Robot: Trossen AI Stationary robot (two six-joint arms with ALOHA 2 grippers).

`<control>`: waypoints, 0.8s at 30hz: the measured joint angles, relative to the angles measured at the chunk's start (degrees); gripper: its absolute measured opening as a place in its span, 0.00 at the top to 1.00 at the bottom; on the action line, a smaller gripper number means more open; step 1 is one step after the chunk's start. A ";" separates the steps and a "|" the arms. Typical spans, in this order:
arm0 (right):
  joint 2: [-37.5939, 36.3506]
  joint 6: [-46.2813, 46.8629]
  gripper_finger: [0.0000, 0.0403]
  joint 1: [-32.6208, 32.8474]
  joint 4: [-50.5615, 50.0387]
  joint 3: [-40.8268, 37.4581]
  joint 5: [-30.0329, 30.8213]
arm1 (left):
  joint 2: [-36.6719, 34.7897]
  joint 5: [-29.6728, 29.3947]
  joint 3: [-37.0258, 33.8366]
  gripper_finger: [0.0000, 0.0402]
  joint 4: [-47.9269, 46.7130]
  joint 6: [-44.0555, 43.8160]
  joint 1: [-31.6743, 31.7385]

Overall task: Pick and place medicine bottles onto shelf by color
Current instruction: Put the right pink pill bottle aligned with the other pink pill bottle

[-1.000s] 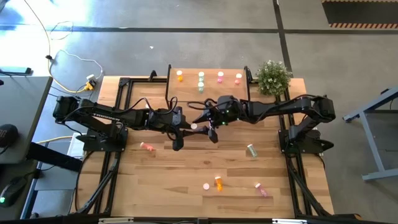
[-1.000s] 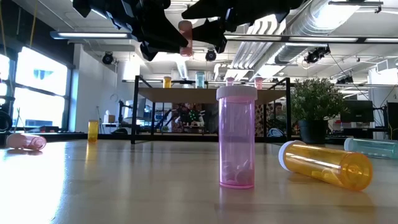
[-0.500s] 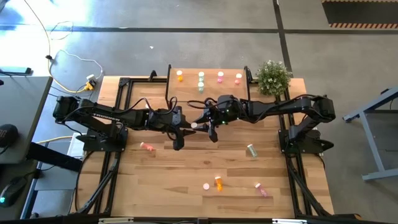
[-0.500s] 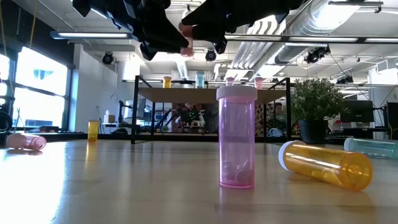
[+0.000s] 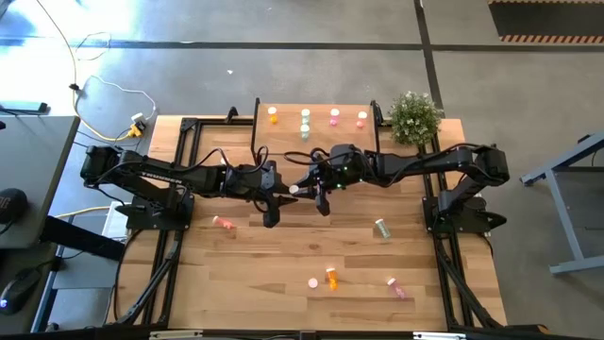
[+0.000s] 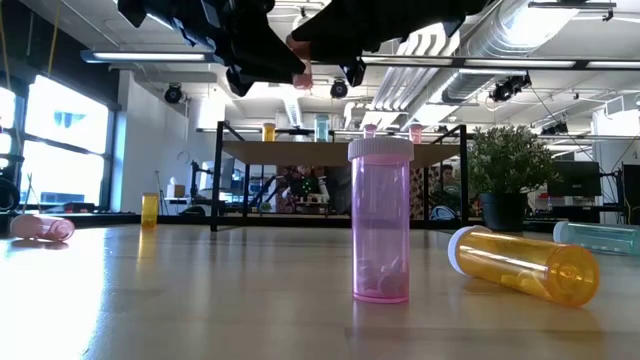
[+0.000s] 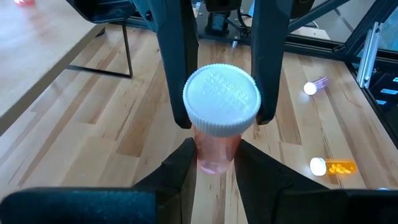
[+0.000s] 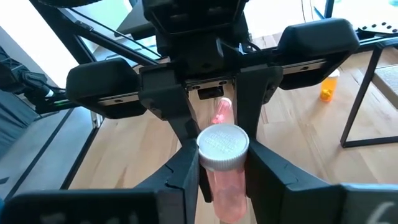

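Both jaws clenched on one pink bottle in mid-air, left gripper opposite right gripper.

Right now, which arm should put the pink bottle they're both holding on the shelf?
Right, probably. Both arms' jaws pinch the pink bottle, but the right arm reaches in from the side of the shelf where the other pink bottles stand.

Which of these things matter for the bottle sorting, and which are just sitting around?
Part of the job:
- pink bottle, held between left gripper and right gripper
- shelf with shelved bottles
- loose bottles on the tabletop

Just lying about:
- potted plant
- floor cables
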 joint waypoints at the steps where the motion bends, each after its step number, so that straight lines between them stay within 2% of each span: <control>1: 0.00 0.06 0.77 0.00 -0.04 0.00 -0.01 | 0.00 -0.04 0.00 0.78 -0.09 0.00 0.00; 7: 0.00 0.18 0.77 -0.15 -0.26 0.00 0.95 | 0.00 -0.09 0.00 0.75 -1.02 -0.02 0.00; 18: -2.74 1.34 0.77 -0.17 -3.58 -0.04 7.18 | -0.48 -0.06 0.58 0.49 -1.79 0.07 0.79; 24: -6.82 -0.37 0.77 -1.62 -5.52 -0.04 12.57 | -1.87 -0.09 2.77 0.44 -5.00 1.60 2.92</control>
